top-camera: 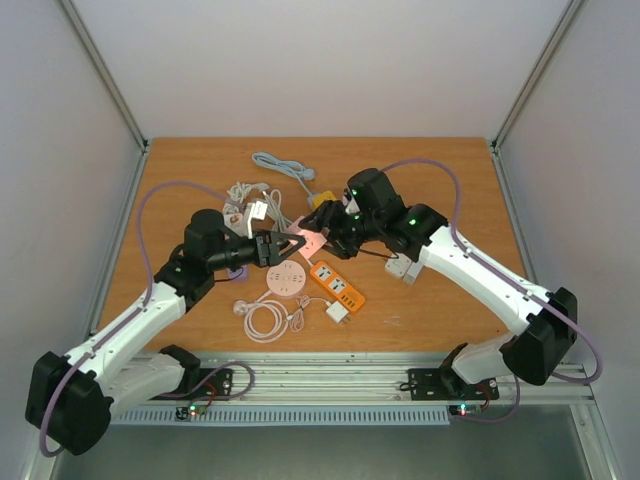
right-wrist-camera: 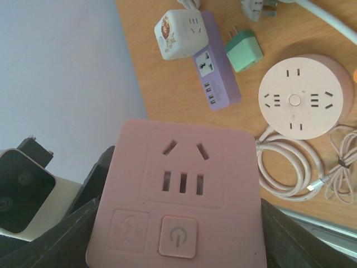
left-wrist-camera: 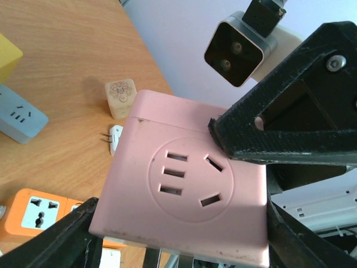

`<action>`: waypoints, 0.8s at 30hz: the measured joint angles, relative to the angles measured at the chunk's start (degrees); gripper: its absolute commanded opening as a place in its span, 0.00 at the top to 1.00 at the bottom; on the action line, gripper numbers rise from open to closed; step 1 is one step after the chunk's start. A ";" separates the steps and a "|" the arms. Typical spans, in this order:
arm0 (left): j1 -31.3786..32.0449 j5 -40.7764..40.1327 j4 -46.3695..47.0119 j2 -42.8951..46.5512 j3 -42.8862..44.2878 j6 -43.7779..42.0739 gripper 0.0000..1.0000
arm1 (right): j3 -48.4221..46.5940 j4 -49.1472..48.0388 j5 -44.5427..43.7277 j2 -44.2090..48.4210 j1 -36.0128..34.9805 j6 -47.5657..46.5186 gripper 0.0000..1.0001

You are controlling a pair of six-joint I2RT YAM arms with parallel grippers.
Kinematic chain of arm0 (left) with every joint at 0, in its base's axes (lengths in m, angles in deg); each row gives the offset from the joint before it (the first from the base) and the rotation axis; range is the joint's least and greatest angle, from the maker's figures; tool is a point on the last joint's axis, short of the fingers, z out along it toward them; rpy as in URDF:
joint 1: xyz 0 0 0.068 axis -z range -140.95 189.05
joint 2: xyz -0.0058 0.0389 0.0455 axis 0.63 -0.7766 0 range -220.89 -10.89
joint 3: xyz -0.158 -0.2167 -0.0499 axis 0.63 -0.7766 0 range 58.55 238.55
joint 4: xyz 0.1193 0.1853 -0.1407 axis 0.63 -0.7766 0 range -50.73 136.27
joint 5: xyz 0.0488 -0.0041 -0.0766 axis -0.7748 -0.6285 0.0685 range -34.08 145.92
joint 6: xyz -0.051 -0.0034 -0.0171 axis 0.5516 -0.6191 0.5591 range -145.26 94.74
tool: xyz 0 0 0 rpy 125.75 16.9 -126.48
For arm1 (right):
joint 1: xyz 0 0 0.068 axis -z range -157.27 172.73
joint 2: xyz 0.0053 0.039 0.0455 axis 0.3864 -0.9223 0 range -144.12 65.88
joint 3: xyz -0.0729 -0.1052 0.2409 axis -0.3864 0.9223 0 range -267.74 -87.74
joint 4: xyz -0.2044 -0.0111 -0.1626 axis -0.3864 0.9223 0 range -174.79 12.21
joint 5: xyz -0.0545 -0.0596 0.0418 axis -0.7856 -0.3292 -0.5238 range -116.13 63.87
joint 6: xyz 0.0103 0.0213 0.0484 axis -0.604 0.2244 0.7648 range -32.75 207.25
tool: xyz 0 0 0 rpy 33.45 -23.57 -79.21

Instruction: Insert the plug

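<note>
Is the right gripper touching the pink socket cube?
Touching: the right wrist view shows the right gripper clamping the pink socket cube on both sides.

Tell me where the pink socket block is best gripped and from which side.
Pinch the pink socket block across its two straight, parallel side walls, approaching from the end nearest the power button, as the right gripper does. Its slotted faces then stay uncovered for plugging in.
</note>
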 measured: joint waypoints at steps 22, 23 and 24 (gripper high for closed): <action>0.17 13.40 1.66 1.14 1.33 10.19 0.54 | 7.10 -1.86 8.68 15.28 5.25 -40.04 0.02; 0.17 14.43 1.81 1.79 1.33 10.58 0.54 | 7.08 -1.42 9.38 16.02 5.25 -41.97 0.02; 0.17 15.39 1.99 2.54 1.33 10.78 0.54 | 7.04 -1.11 10.10 16.52 5.22 -43.50 0.01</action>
